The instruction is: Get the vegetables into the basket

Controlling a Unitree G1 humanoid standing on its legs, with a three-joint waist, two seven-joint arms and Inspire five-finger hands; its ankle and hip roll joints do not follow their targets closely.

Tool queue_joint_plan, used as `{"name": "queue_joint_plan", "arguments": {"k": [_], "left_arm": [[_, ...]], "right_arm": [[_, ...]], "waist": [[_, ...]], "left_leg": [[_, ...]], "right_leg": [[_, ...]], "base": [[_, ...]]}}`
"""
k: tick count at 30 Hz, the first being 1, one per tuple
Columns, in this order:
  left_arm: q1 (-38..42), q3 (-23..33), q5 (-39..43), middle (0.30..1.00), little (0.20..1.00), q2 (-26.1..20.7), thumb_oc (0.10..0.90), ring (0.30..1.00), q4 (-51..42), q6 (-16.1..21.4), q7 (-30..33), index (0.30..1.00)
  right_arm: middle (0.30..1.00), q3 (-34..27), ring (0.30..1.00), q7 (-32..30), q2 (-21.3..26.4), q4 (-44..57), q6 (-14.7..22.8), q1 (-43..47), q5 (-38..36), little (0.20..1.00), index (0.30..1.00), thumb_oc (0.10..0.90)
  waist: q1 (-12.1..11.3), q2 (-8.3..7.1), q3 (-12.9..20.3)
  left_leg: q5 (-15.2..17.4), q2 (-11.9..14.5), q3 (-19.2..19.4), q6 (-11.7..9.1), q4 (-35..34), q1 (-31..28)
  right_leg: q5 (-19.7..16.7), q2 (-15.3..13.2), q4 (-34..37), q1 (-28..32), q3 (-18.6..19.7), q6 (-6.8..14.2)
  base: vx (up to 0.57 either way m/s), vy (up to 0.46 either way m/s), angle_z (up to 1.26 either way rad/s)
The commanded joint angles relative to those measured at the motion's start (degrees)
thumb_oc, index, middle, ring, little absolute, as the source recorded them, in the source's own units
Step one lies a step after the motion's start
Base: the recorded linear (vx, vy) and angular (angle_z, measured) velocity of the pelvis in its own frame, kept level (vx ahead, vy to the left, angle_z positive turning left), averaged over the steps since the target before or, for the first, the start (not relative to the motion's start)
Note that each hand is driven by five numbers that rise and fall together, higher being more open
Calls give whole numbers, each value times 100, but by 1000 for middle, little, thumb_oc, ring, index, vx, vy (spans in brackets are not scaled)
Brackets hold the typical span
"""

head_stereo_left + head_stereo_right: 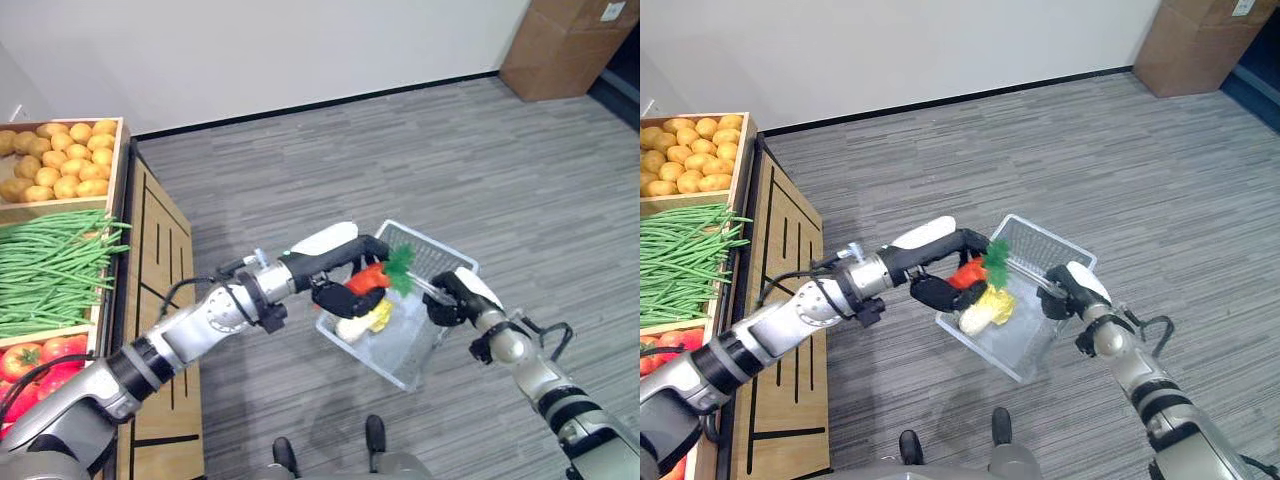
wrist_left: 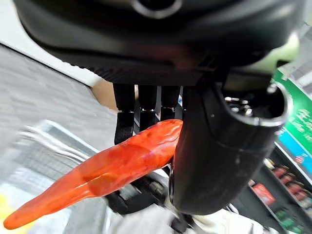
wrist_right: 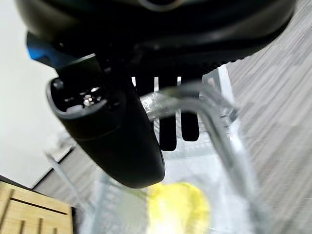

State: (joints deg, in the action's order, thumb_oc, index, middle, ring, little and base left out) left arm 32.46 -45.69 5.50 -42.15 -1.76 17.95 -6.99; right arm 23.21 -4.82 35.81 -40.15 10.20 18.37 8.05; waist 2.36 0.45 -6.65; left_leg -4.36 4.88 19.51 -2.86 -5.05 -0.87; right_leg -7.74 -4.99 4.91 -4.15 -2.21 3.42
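On my left stands a wooden produce stand [image 1: 160,260] with three crates: potatoes [image 1: 60,158] at the far end, green beans [image 1: 50,270] in the middle, tomatoes [image 1: 40,362] nearest me. The grey plank floor [image 1: 400,150] runs to a white wall, with a cardboard box [image 1: 565,45] in the far right corner.

In front of me hangs a clear plastic basket [image 1: 420,345], tilted, off the floor. My right hand [image 1: 450,296] holds it up: fingers and thumb are curled round its clear handle [image 3: 214,117] at the basket's right side. Inside lie a pale yellow vegetable [image 1: 985,308] and something whitish beside it; I cannot tell what either is.

My left hand [image 1: 335,290] reaches over the basket's left rim. Thumb and fingers pinch a carrot [image 2: 122,165] near its thick end, just below the green leafy top [image 1: 400,265]; the pointed tip sticks out free, above the basket's opening.

I judge the carrot light and stiff, smooth enough to swivel in a pinch held near one end. A hold closer to its middle would steady it. The leafy top looks flimsy and is no place to grip. The basket looks light but springy, and the handle is its only firm hold.
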Motion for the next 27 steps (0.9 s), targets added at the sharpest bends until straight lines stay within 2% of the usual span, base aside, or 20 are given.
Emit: {"name": "queue_joint_plan", "arguments": {"k": [1, 4, 13, 14, 17, 22, 27], "left_arm": [[795, -65, 3, 300, 300, 77, 400, 300, 134, 415, 75, 300], [879, -317, -313, 300, 300, 56, 400, 300, 351, 404, 8, 300], [803, -505, -1197, 300, 300, 102, 400, 300, 865, 435, -11, 300], [719, -462, -1609, 300, 300, 249, 400, 300, 1182, 427, 84, 300], [649, -403, -1841, 300, 300, 400, 400, 300, 1480, 390, 170, 300], [475, -112, -2500, 300, 300, 843, 400, 300, 2334, 211, 623, 300], [383, 11, -2855, 300, 300, 1052, 400, 300, 2823, 124, 905, 300]], "right_arm": [[300, -227, 300, -406, 157, 464, 567, 894, -923, 300, 300, 400], [300, -166, 300, -274, 210, 1010, 628, 928, -1129, 300, 300, 400], [300, -279, 300, -42, 180, 1835, 721, 685, -1541, 300, 300, 400], [300, -276, 300, 122, 109, 2227, 791, 529, -1806, 300, 300, 400], [300, -256, 300, 227, 76, 2442, 788, 409, -1949, 300, 300, 400], [300, 24, 300, 720, 33, 3387, 797, 61, -2354, 300, 300, 400], [300, 201, 300, 952, 11, 3949, 818, -109, -2556, 300, 300, 400]], "waist": [[-7, -158, 443], [42, -171, 482], [122, -190, 539], [153, -212, 542], [165, -220, 550], [232, -251, 568], [268, -254, 589]], "left_leg": [[32, 209, -111, -317, 5, 34], [48, 218, -54, -326, 5, 1], [71, 237, 54, -331, 5, -61], [70, 242, 104, -334, 5, -64], [68, 248, 121, -337, 5, -71], [70, 276, 188, -349, 5, -109], [65, 286, 231, -360, 5, -117]], "right_leg": [[85, -379, -28, 96, -62, 644], [64, -368, -15, 93, -21, 650], [45, -346, -14, 76, 53, 659], [34, -333, -11, 56, 85, 663], [32, -327, -11, 54, 92, 663], [22, -309, -11, 50, 132, 656], [10, -305, -5, 51, 139, 653]], "base": [[0, 0, 0], [-1, -3, -1], [-4, 0, -7], [-15, -8, -7], [-10, -8, -4], [-7, -8, -5], [-9, -7, -8]]}}
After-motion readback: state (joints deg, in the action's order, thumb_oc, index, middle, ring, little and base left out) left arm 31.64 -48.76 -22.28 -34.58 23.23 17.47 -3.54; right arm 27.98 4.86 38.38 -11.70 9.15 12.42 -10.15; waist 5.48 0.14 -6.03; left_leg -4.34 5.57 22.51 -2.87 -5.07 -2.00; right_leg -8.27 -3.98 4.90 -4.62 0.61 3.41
